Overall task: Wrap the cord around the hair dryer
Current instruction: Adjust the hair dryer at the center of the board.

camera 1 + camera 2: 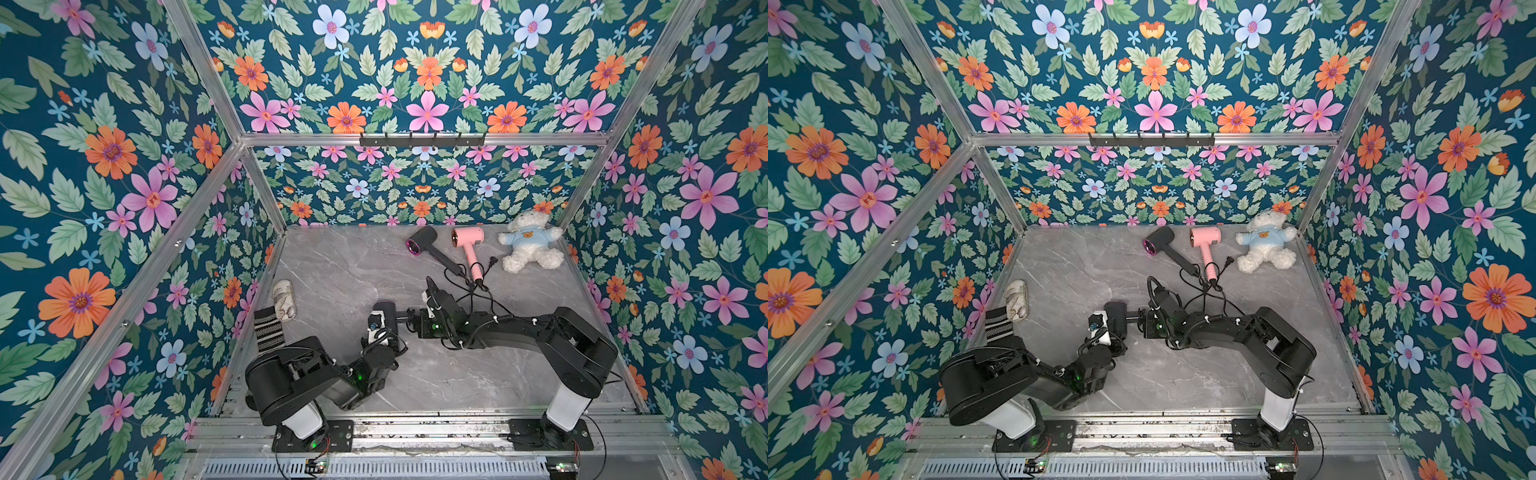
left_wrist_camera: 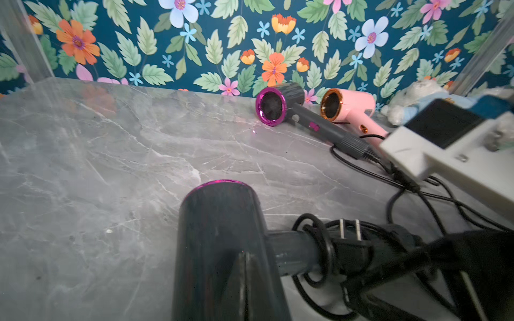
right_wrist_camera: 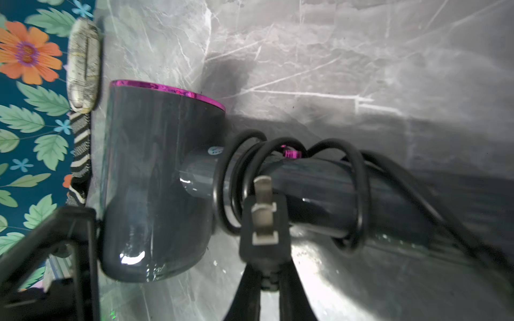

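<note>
Setting: a grey marble table (image 1: 332,266) boxed in by floral walls, with two black robot arms reaching in from the near edge.
Striped cloth (image 1: 269,328): black and white, well to the left of the left gripper, against the side wall.
Patterned pouch (image 1: 284,299): pale and oblong, just beyond the cloth, also left of the left gripper.
Left gripper (image 1: 383,322): pressed tight on the barrel-shaped head of the dark grey hair dryer.
Dark grey hair dryer (image 3: 155,180): held between the two grippers at mid-table. Its head, with a magenta rim, is in the left gripper. Its handle runs sideways toward the right gripper.
Cord (image 3: 358,194): black, in several loose loops around the handle, between the head and the right gripper.
Plug (image 3: 262,216): black with flat metal prongs, lying across the handle on top of the loops.
Right gripper (image 3: 268,280): pinching the body of the plug, directly facing the left gripper.
Loose cords (image 1: 478,295): tangled on the table just beyond the right gripper.
Second grey hair dryer (image 1: 424,241): lying beyond the right gripper, near the back wall.
Pink hair dryer (image 1: 469,239): just right of that one, its handle end close beside the grey one's.
Teddy bear (image 1: 528,245): white, in a blue shirt, in the far corner, well to the right of both grippers.
</note>
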Controlling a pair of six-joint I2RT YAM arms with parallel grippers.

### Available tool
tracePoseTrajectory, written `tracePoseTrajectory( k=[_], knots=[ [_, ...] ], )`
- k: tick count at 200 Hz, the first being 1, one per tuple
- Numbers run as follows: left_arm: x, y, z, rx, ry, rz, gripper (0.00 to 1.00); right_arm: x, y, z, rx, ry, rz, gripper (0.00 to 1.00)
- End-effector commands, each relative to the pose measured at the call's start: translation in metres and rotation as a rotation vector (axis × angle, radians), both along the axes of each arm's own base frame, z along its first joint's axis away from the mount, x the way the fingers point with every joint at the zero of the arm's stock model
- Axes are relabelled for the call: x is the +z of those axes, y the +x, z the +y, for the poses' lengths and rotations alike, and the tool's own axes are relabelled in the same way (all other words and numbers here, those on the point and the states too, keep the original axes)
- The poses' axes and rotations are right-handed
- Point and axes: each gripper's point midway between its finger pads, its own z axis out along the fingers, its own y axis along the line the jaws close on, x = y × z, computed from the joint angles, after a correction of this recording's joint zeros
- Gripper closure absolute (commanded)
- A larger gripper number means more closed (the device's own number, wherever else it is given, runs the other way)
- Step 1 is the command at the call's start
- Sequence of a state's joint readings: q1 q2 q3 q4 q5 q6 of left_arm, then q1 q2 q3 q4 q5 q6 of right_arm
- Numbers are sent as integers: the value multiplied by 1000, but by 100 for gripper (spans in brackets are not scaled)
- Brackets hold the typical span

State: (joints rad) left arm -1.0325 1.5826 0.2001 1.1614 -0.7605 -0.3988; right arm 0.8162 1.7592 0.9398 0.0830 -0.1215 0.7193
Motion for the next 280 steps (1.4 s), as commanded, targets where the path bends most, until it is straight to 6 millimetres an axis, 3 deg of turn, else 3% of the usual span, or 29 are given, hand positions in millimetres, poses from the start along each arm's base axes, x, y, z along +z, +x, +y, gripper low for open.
tracePoseTrajectory(
  k=[1, 17, 51, 82, 100, 156, 219, 254, 280],
  knots=[
    [-41, -12, 1, -55, 127, 158, 77, -5, -17, -20, -26, -129, 136, 100],
    [-41, -11, 2, -45, 154, 163, 68, 1, -17, -24, -31, -168, 153, 100],
    [-42, -10, 7, -22, 191, 175, 34, 16, -12, -23, -27, -173, 143, 100],
    [-39, -5, 7, -10, 200, 186, 23, 19, -1, -25, -47, -171, 158, 100],
    [-42, -1, 6, -16, 232, 203, 20, 21, 5, -24, -52, -162, 173, 100],
    [-56, 8, 7, -27, 285, 246, 19, -1, 11, -18, -51, -178, 256, 100],
    [-74, 29, 35, 44, 287, 319, 20, -19, 31, -14, -67, -175, 298, 100],
    [-66, 47, 45, 140, 274, 384, 16, -18, 47, -7, -67, -159, 305, 100],
    [-57, 67, 52, 155, 276, 410, 15, -15, 55, 1, -57, -147, 304, 83]
  ],
)
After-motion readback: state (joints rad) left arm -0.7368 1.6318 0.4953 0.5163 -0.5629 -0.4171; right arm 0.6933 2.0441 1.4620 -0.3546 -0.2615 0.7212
